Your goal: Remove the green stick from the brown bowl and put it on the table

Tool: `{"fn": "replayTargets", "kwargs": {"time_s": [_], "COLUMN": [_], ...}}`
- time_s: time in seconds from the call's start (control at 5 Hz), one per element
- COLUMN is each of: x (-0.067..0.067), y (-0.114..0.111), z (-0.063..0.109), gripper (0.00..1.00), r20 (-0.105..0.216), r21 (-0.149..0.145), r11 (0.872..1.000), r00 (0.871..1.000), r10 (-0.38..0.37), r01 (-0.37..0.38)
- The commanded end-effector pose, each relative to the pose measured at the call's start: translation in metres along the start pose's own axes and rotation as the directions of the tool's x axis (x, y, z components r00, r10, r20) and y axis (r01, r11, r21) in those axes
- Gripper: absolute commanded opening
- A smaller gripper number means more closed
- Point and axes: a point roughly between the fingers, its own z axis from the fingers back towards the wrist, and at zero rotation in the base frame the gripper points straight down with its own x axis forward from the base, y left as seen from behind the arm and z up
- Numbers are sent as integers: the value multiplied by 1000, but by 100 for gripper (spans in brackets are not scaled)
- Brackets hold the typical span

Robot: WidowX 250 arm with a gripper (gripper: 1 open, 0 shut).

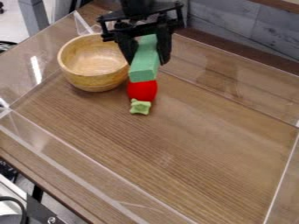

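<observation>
At the left of your view, the brown bowl [96,61] sat upright on the table [198,149], its hollow showing nothing inside. Just to its right, your gripper [143,45] hung from above with its dark fingers [165,44] clamped on the green stick [143,60], which it held upright in the air, outside the bowl and clear of the tabletop. The stick's lower end overlapped the top of the red rounded object [142,89] in this view; whether the two touched could not be told. Just below the red object lay the small pale-green lumpy piece [140,107]. Low clear plastic walls [284,179] bordered the wood-grain surface, which ran bare toward the right.
</observation>
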Motion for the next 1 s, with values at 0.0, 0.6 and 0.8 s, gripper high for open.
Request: {"fn": "replayTargets", "kwargs": {"time_s": [0.0, 0.6, 0.8], "x": [1, -15, -18], "y": [-20, -56, -61], "z": [10, -44, -63], "gripper": [0, 0, 0], "r20": [30, -38, -57], "r21": [-2, 58, 80], "r11": [996, 928, 898], "r00": [996, 930, 901], "r10": [-87, -366, -430], "r01": [87, 368, 433]}}
